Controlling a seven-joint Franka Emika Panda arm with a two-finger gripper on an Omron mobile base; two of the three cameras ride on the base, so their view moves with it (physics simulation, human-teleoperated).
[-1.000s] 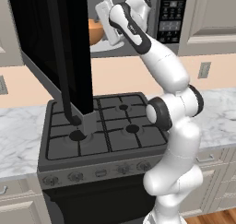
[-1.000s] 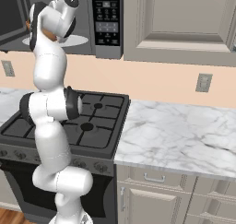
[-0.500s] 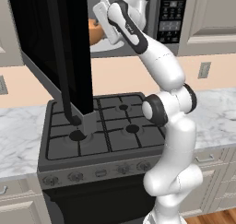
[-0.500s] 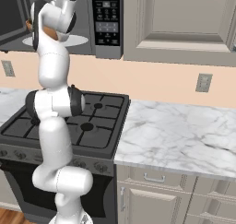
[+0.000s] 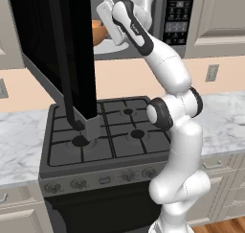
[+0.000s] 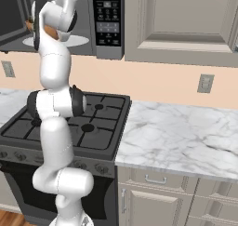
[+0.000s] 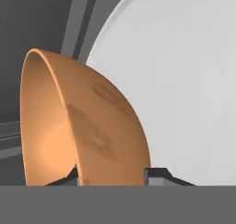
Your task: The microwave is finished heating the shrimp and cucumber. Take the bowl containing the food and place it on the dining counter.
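Note:
The orange-tan bowl [image 5: 97,32] stands on the white turntable plate [image 5: 116,41] inside the open microwave. In the hand view the bowl [image 7: 101,121] is very close and appears tipped on its side. My gripper [image 7: 113,176] is open, one fingertip [image 7: 69,177] inside the rim and the other [image 7: 159,174] outside the wall. From the left base view the gripper [image 5: 106,29] reaches into the cavity right at the bowl. A sliver of the bowl [image 6: 51,33] peeks past the arm in the right base view. Shrimp and cucumber are hidden. The dining counter is out of view.
The black microwave door [image 5: 57,50] hangs wide open to the left of the arm, over the gas stove [image 5: 110,131]. The control panel [image 5: 178,14] is right of the cavity. Marble worktop [image 6: 181,136] with cabinets runs beside the stove.
The hand has pushed leftward and deeper into the microwave, closing the gap to the bowl. The bowl and the door have stayed put.

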